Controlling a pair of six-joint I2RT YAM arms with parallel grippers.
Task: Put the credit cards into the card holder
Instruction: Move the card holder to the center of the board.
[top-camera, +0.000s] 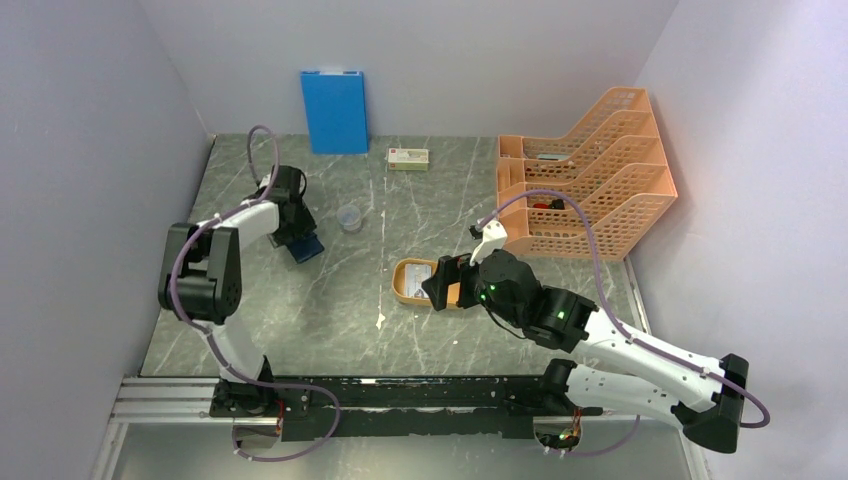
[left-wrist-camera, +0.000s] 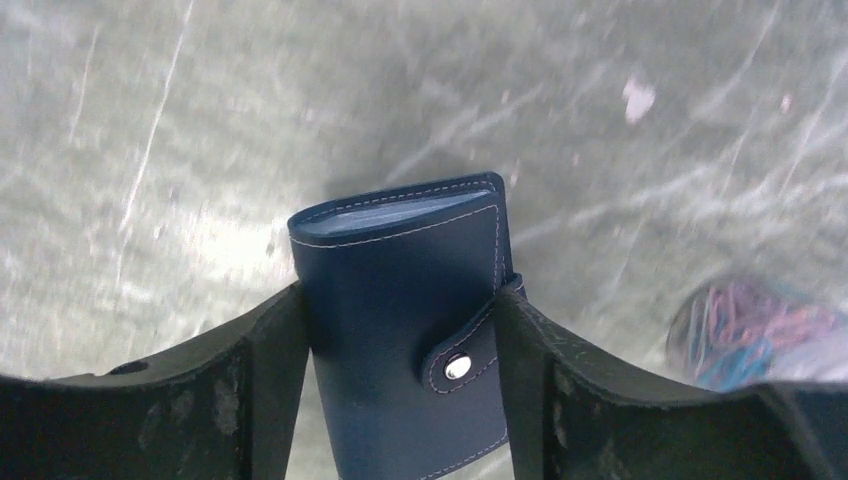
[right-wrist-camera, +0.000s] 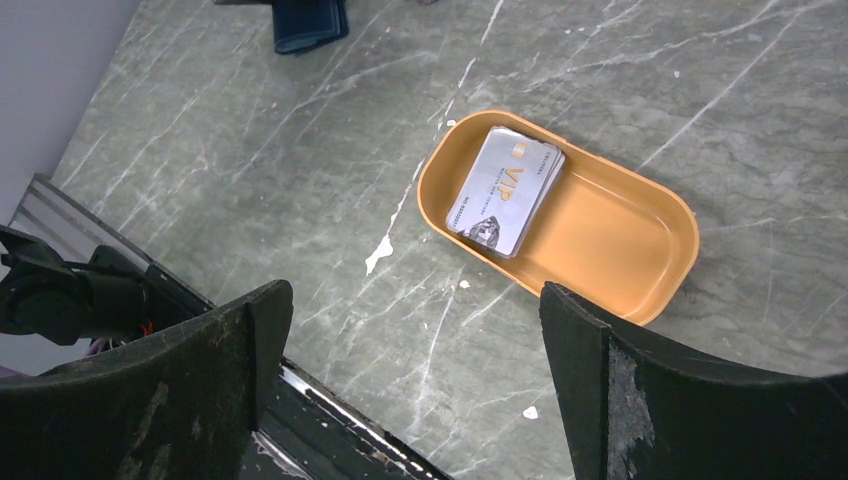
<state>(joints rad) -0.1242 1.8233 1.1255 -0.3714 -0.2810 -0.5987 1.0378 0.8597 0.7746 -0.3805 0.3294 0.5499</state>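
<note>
The card holder (left-wrist-camera: 400, 300) is a closed dark navy wallet with a snap strap. It sits between the fingers of my left gripper (left-wrist-camera: 400, 292), which press on both its sides. From above it shows at the left of the table (top-camera: 306, 247), under the left gripper (top-camera: 296, 232). The credit cards (right-wrist-camera: 505, 190) lie in a grey-white stack in the left end of the orange tray (right-wrist-camera: 620, 230). My right gripper (right-wrist-camera: 415, 292) is open and empty. It hovers over the right end of the tray (top-camera: 405, 285).
A clear cup of coloured clips (top-camera: 350, 218) stands right of the card holder. A blue board (top-camera: 335, 110) leans on the back wall, with a white box with a red label (top-camera: 408, 158) beside it. An orange file rack (top-camera: 585, 170) fills the right rear.
</note>
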